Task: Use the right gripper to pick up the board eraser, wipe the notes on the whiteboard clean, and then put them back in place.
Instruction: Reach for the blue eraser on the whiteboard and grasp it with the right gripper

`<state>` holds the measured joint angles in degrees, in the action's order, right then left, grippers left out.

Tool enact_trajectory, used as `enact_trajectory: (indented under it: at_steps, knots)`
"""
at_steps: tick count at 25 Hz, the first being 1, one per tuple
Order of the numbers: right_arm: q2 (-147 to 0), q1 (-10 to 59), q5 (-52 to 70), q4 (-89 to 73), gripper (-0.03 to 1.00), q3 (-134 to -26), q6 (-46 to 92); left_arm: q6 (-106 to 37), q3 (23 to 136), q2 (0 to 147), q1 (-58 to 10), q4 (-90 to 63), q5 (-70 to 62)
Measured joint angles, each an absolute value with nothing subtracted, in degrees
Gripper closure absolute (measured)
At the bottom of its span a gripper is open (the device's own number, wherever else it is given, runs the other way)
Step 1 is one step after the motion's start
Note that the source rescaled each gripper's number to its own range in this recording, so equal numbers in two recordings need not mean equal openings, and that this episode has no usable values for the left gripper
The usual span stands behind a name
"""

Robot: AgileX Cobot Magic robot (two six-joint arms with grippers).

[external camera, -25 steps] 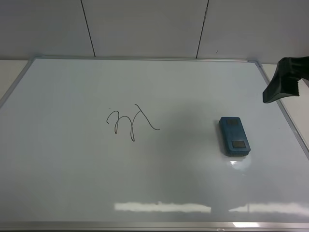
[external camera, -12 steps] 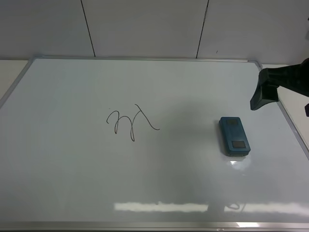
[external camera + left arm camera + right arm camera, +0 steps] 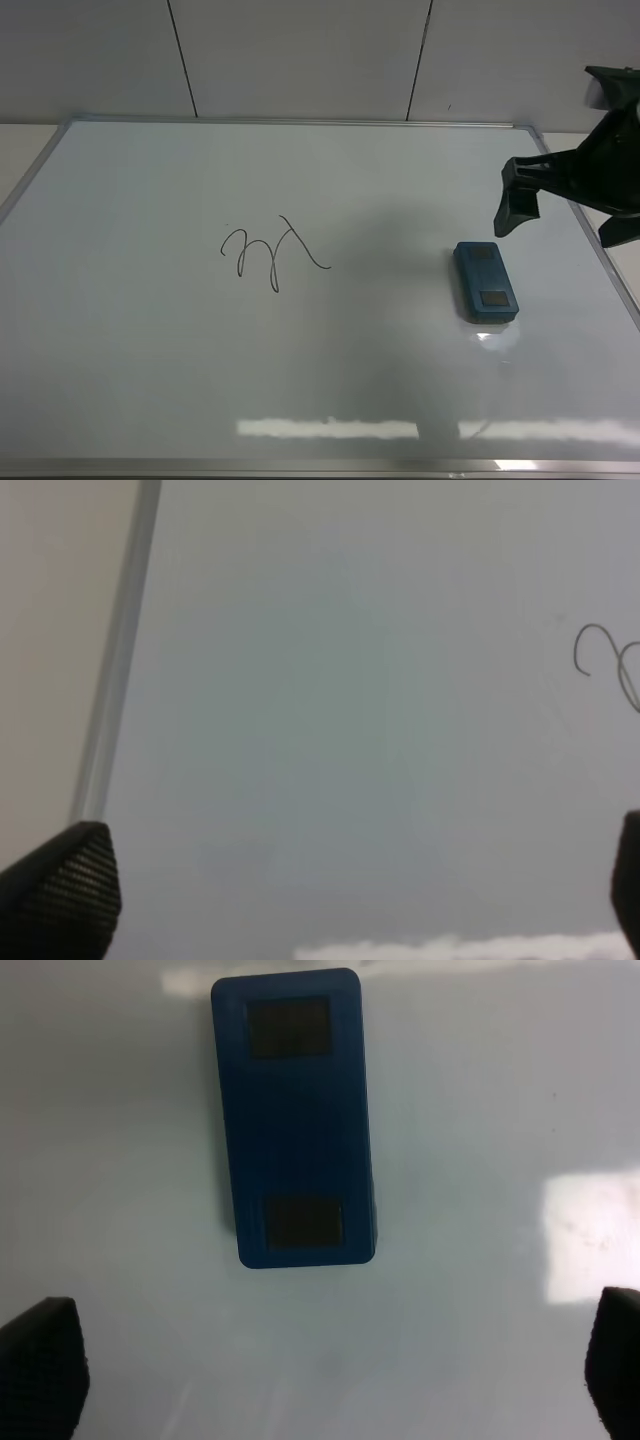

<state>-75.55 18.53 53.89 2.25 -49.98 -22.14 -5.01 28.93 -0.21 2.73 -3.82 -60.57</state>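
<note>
The board eraser (image 3: 486, 281) is lying flat on the right part of the whiteboard (image 3: 150, 350), well apart from the notes (image 3: 272, 255), which are sitting left of the board's middle. The right claw (image 3: 560, 226) is hanging in the air over the far right corner of the board with its two fingers spread wide and nothing between them. It is not touching the eraser. From the claw, the eraser is lying a little nearer and a little to the left, and lower down on the board's surface. The eraser's long axis is running from near to far, with its far end leaning slightly left. In the right wrist view that axis is crossing the line between the two fingers almost squarely, so the fingers are probably facing the eraser's two long sides and would be closing across its narrow width. The coming move is therefore likely calling for a short shift nearer and left, then a straight drop. The left claw (image 3: 345, 890) is also standing spread and empty, looking at the board's left edge, so the right arm is clearly the nearer one.
</note>
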Motion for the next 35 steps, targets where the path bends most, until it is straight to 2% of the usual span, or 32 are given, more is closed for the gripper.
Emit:
enact_trajectory:
  at_steps: [10,35]
  knots:
    - [-82.9,18.9,47.9,2.3,-0.03,-50.0,-22.1,-5.0,28.9,-0.2,2.7,-3.8,-60.6]
    - [-97.8,20.4,42.8,4.2,-0.03,-50.0,-23.5,-5.0,28.9,-0.2,2.7,-3.8,-60.6]
